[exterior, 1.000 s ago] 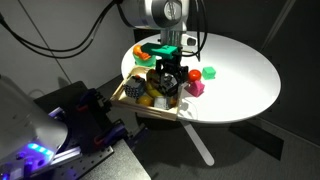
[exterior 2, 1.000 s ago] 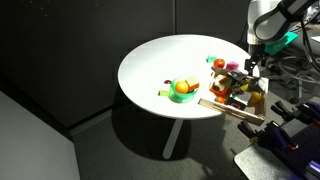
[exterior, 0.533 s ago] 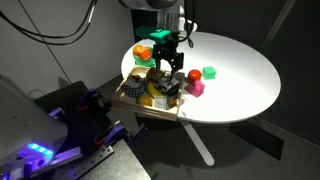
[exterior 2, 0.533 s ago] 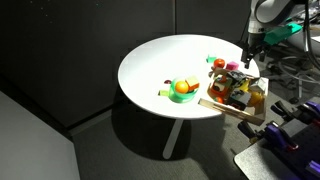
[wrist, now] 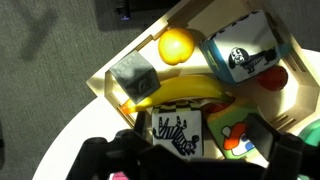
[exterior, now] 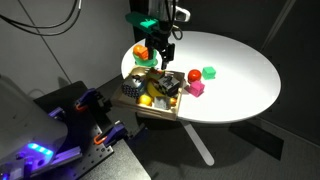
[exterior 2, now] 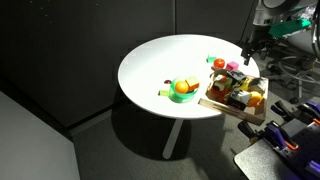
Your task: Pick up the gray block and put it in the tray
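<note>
Gray block (wrist: 132,77) lies in a corner compartment of the tray (wrist: 135,45), below our gripper (exterior: 162,58), whose jaws hang spread and empty above the tray. Beside the block we see a yellow ball (wrist: 177,46) and a banana (wrist: 185,92); farther along, picture cubes (wrist: 243,55). Outside the tray, a green block (exterior: 209,73) and a pink block (exterior: 197,88) rest on the table (exterior: 245,70).

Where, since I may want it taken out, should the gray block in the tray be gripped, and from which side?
From straight above: the gray block lies flat in a corner of the tray, the rim close on one side and the banana against another, so a sideways approach looks blocked. Close on two opposite upright faces, whichever pair has more room.
</note>
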